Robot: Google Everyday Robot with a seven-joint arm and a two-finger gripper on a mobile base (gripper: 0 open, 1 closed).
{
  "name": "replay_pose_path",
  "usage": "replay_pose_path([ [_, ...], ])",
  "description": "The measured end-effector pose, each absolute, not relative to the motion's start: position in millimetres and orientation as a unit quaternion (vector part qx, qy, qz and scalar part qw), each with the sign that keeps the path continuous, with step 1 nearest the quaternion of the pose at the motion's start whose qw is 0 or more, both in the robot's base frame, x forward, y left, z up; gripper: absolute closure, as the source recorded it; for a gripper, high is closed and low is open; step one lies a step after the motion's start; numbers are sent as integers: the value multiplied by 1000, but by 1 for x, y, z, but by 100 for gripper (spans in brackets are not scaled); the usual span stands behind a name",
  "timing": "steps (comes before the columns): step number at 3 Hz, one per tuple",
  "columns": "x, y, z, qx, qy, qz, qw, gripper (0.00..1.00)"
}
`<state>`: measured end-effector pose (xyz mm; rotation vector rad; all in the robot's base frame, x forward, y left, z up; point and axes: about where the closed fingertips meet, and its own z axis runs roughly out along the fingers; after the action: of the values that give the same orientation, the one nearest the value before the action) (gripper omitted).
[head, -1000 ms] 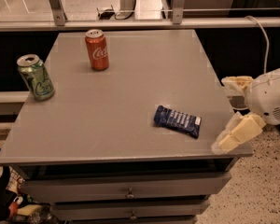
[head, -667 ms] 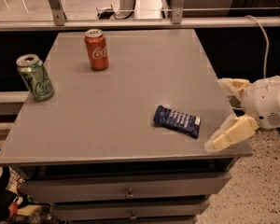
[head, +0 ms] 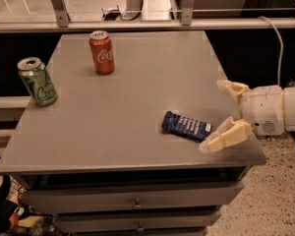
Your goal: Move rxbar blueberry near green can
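Note:
The rxbar blueberry (head: 186, 125) is a dark blue wrapper with white lettering, lying flat on the grey table (head: 137, 97) near its front right. The green can (head: 37, 81) stands upright at the table's left edge. My gripper (head: 219, 114) reaches in from the right over the table's right edge, just to the right of the bar and not touching it. It is open and empty: one cream finger (head: 225, 136) lies near the bar's right end, the other (head: 232, 88) is farther back.
A red cola can (head: 102, 52) stands upright at the back left of the table. Drawers (head: 135, 203) run below the table front. A metal rail and posts (head: 137, 26) stand behind. A cable (head: 278, 36) hangs at the right.
My gripper has moved left over the table's right edge, closer to the bar. The bar and both cans have not moved.

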<state>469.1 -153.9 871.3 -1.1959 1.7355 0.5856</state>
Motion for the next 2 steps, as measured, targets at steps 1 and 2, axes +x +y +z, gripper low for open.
replay_pose_path([
  [1,477,-143,857,-479,708,234,464,0],
  [2,480,-138,845,-474,711,232,464,0],
])
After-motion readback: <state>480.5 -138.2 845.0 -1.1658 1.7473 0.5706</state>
